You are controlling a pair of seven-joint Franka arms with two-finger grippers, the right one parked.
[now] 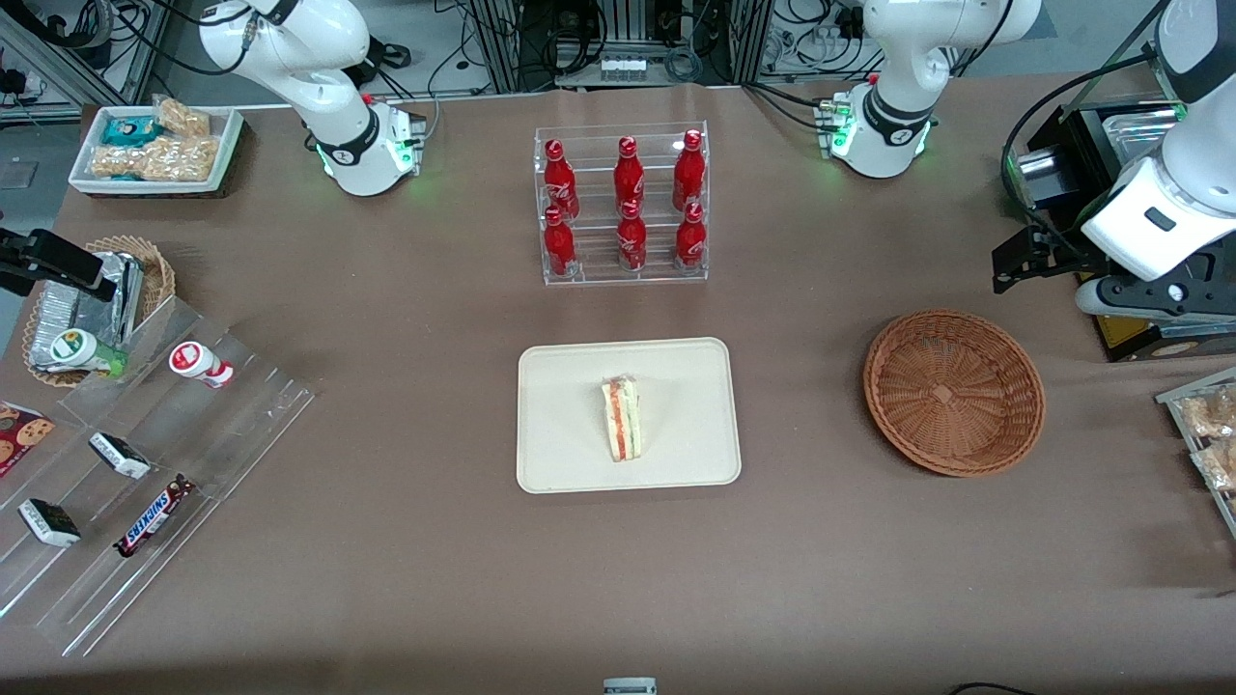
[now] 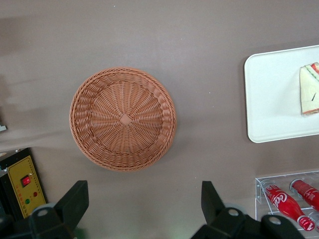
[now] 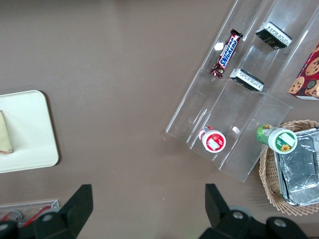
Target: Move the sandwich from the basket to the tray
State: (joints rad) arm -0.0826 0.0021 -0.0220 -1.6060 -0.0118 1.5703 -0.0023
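Observation:
The sandwich (image 1: 621,419) lies on the cream tray (image 1: 676,386) in the middle of the table, its red and green cut edge showing. The reddish-brown wicker basket (image 1: 954,391) stands empty beside the tray, toward the working arm's end. My left gripper (image 1: 1014,263) hangs above the table, a little farther from the front camera than the basket. In the left wrist view the gripper (image 2: 144,204) is open and empty, with the basket (image 2: 123,118) under it and the tray (image 2: 271,99) with the sandwich (image 2: 310,89) off to the side.
A clear rack of red bottles (image 1: 623,208) stands farther back than the tray. A black box with a yellow panel (image 2: 25,184) sits close to the basket. Snack packs (image 1: 1207,434) lie at the working arm's end. Acrylic racks (image 1: 145,463) and a foil-pack basket (image 1: 97,299) are at the parked arm's end.

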